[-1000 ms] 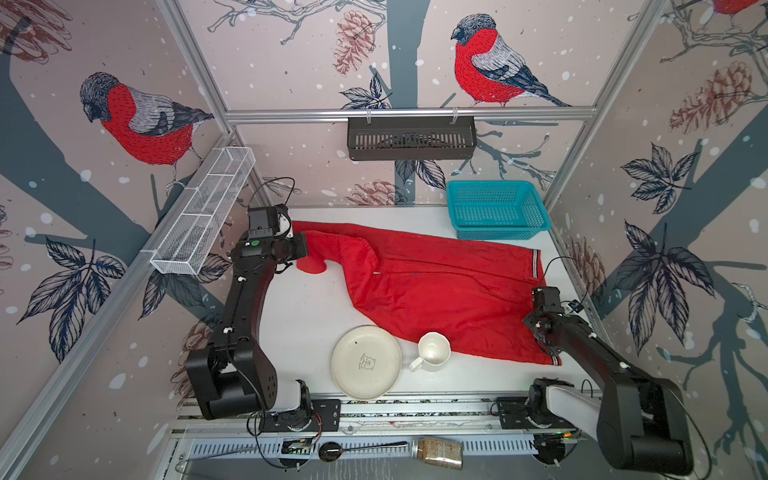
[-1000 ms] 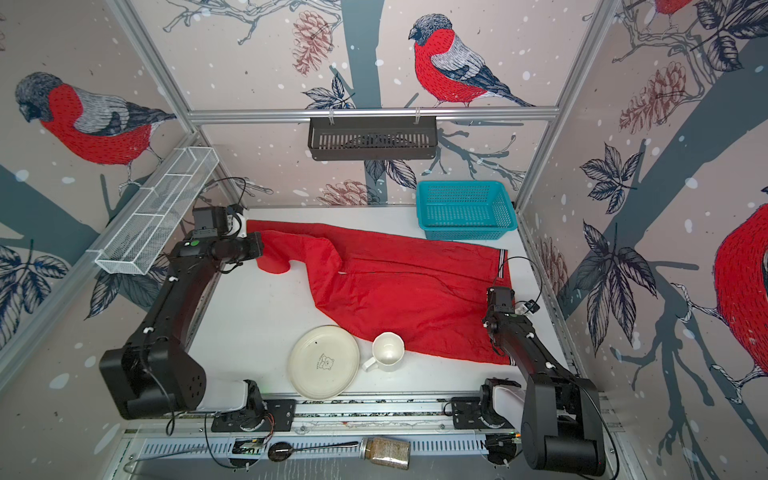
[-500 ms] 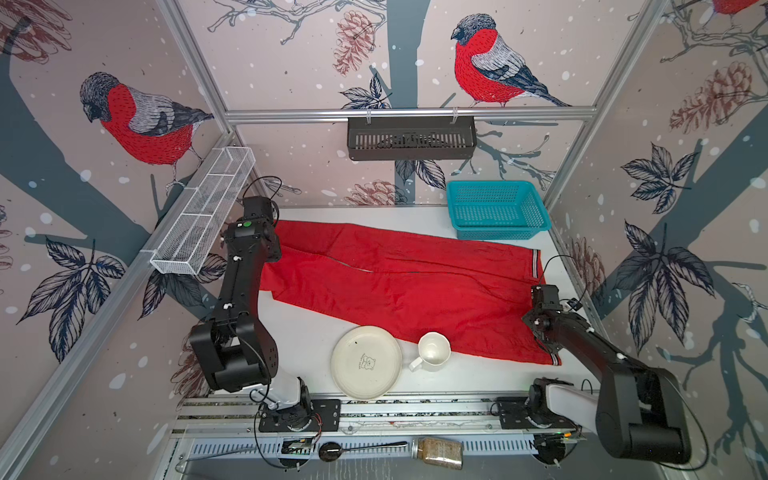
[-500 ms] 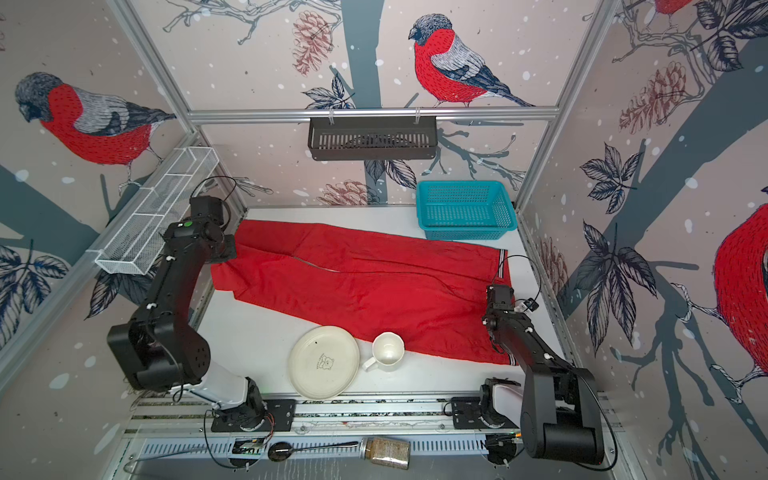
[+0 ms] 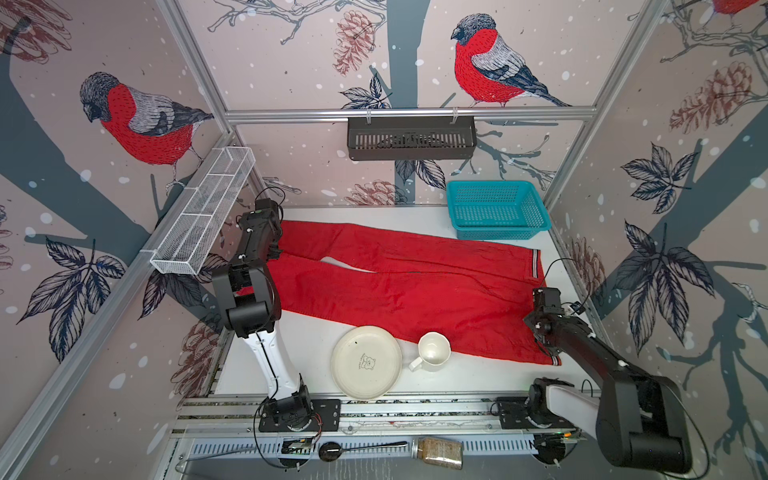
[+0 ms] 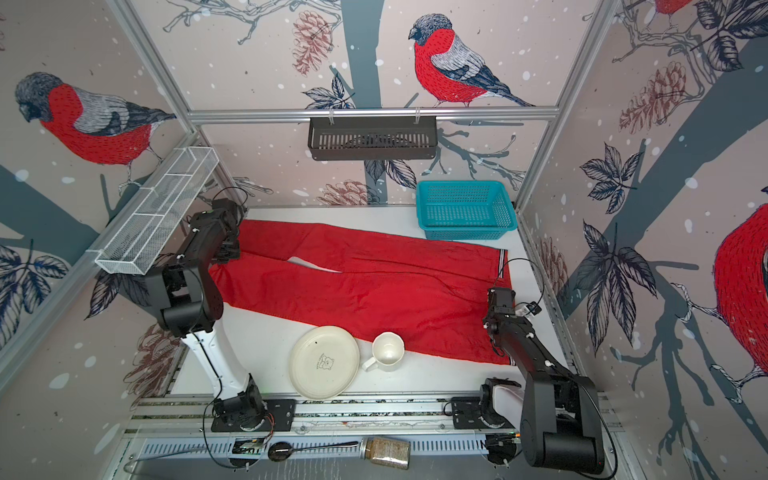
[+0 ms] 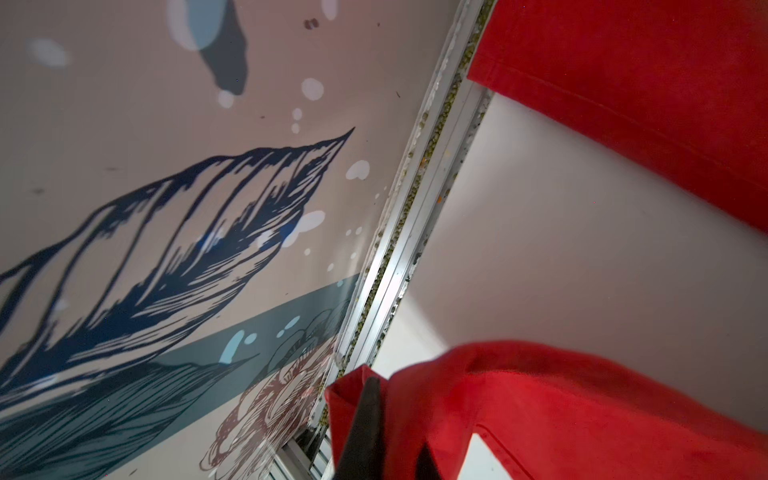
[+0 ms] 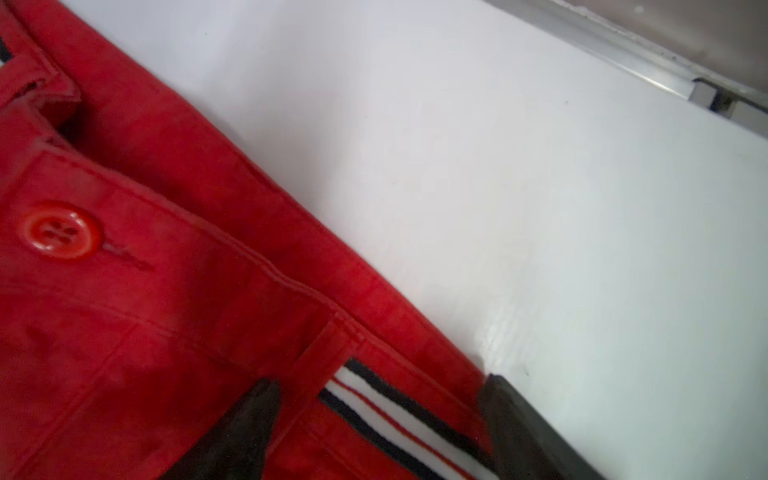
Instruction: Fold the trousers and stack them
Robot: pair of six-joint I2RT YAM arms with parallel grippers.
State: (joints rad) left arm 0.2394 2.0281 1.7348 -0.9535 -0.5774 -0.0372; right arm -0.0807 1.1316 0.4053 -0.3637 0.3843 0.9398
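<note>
Trousers (image 5: 415, 291) lie flat, legs at 9 o'clock, waist at 3. Left gripper (image 7: 397, 415) is clamped on a leg hem (image 7: 498, 374). Right gripper (image 8: 382, 380) has its fingers apart, straddling the striped waistband (image 8: 395, 415). Risks: the thin hem slips out; the fold drags the mug (image 5: 433, 351) and plate (image 5: 366, 361) at 6.

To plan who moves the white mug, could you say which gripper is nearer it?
Right. The right gripper hangs open over the trousers' waistband, just right of the mug; the left gripper grips the trousers at the far left.
</note>
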